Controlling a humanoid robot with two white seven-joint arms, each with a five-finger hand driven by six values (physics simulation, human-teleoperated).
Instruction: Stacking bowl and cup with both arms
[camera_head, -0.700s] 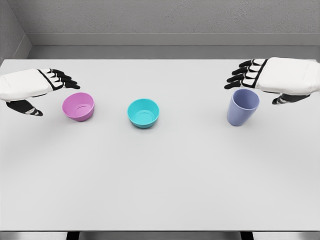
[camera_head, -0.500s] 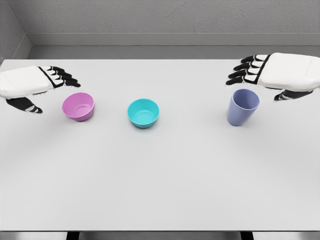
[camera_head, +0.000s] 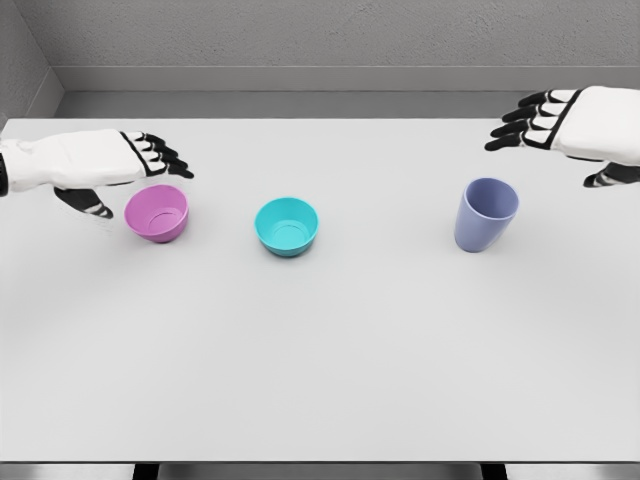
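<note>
White table (camera_head: 320, 380) is carrying three items: one pink bowl (camera_head: 157, 213), one teal bowl (camera_head: 287, 226), one lavender cup (camera_head: 485, 214). No readable writing or brand is showing on any of them. Taking the teal bowl as landmark: it is sitting mid-table, the pink bowl is standing to its left and well apart, the cup is standing upright to its right, further off. Left hand (camera_head: 110, 165) is hovering left of the teal bowl, just above the pink bowl's far-left rim, fingers (camera_head: 160, 155) relaxed and spread, grasping nothing. Right hand (camera_head: 570, 125) is hanging far right of the teal bowl, behind and right of the cup, apart from it, fingers loosely extended, holding nothing.
</note>
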